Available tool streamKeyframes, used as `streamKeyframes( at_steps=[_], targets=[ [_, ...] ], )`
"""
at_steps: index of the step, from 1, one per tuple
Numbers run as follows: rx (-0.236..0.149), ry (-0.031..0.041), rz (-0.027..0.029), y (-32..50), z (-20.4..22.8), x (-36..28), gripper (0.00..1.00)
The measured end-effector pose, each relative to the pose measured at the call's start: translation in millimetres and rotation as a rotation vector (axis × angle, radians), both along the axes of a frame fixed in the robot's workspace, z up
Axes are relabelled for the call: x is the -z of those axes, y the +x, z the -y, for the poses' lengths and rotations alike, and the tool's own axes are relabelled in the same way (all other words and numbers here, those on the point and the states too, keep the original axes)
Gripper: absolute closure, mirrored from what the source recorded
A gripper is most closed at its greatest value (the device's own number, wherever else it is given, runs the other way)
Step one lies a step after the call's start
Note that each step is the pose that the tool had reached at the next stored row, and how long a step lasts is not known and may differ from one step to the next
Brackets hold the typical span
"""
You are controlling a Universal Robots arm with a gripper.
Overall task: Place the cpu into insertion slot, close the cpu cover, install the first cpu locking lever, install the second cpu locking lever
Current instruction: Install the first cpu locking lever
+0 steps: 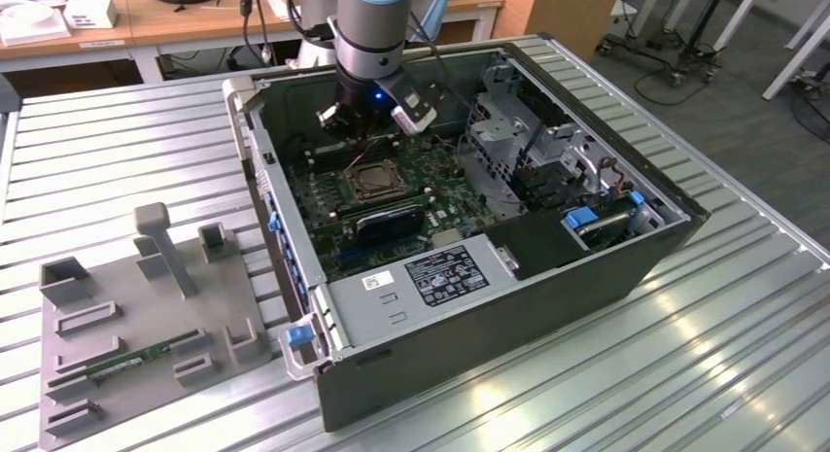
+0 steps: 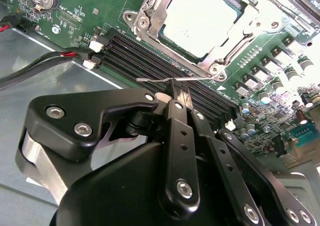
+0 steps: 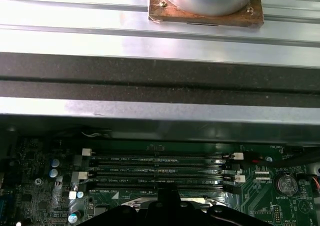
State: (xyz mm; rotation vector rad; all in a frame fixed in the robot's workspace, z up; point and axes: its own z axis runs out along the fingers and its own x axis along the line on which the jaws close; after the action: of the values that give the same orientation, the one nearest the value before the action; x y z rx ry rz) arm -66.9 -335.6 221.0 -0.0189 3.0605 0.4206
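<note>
A: Ribbed metal desk (image 1: 726, 306), open computer case (image 1: 519, 306) on it. Cpu (image 2: 200, 18)?
B: Flat in insertion slot (image 1: 367, 185), metal top up, square, edges parallel to memory slots (image 2: 150, 61). Cpu cover (image 2: 150, 8) lies flat around it.
A: End effector (image 2: 182, 93)?
B: Narrow, fingers nearly together, tips at thin locking lever (image 2: 155, 79) beside slot. Arm (image 1: 376, 34) points steeply down into case, wrist over green motherboard (image 2: 75, 11).
</note>
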Motion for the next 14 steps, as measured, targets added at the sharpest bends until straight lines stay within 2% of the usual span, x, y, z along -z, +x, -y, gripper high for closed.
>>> streamKeyframes(
  at_steps=[14],
  targets=[
    [0.0, 0.0, 0.0, 0.7, 0.0, 2.0, 0.89]
  ],
)
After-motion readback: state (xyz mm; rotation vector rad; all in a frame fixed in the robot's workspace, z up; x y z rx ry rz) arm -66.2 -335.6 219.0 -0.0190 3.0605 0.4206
